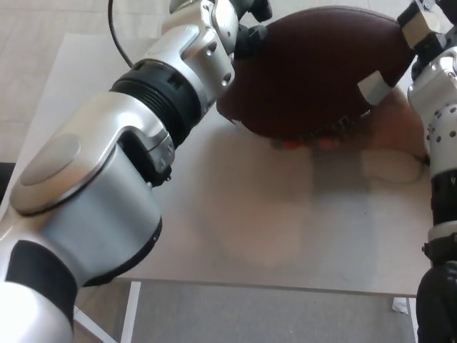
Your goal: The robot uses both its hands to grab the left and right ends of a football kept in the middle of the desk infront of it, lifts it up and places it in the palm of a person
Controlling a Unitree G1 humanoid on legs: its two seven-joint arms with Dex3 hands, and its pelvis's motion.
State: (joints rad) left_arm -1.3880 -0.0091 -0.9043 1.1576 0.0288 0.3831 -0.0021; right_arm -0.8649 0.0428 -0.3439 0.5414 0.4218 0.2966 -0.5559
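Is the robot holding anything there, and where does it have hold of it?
Yes, the football, by its two pointed ends: left hand at one, right hand at the other. A person's hand lies beneath.

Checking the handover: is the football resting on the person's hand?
Touching. Head view: the football sits on the person's hand, fingertips under it.
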